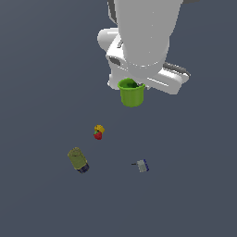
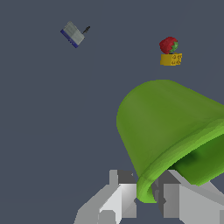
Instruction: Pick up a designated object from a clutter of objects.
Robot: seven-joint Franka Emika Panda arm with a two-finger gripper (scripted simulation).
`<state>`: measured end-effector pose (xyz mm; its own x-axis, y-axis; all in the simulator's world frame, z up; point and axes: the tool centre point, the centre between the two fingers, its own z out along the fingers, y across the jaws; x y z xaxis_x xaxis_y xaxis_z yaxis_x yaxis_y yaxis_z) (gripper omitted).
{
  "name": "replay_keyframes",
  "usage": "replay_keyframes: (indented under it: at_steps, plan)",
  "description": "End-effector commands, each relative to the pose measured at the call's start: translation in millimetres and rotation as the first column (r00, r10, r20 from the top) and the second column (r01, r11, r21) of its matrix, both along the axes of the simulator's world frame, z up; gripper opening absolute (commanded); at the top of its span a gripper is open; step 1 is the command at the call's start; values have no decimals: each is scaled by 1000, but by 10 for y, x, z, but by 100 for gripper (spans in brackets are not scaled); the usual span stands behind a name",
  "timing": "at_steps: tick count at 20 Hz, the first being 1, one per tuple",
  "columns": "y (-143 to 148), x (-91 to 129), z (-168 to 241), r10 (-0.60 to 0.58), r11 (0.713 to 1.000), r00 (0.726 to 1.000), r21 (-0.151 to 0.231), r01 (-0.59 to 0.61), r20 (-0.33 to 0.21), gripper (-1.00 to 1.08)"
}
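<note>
A: Cup (image 2: pixel 170 127) first, since that's your target: your fingers (image 2: pixel 122 192) are clamped on its thick rim, one pad outside the wall and one inside, as the wrist view shows.

B: So where does that leave it?

A: Hanging right under your gripper (image 1: pixel 133 84), mouth up, and by my reading clear of the floor (image 1: pixel 41 69). Out past the fingers you have the red piece (image 1: pixel 97 135) touching the yellow block (image 1: pixel 99 128), then farther off the olive can (image 1: pixel 78 159) and the grey-and-blue thing (image 1: pixel 142 165), all well apart from the cup.

B: Which step, then?

A: The lift, I'd say. Next you need a steady rise with the pinch unchanged; a one-wall grip could let it swing
</note>
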<state>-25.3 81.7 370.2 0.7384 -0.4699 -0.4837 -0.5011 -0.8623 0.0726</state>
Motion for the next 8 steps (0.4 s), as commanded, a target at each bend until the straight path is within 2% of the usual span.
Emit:
replay_keyframes:
  at_steps: [1,8]
  plan:
    - [102,-2,125,-2,1000,1000,0,2,0,-100]
    - [194,8,233,-4,1000,1000,1,4,1,-100]
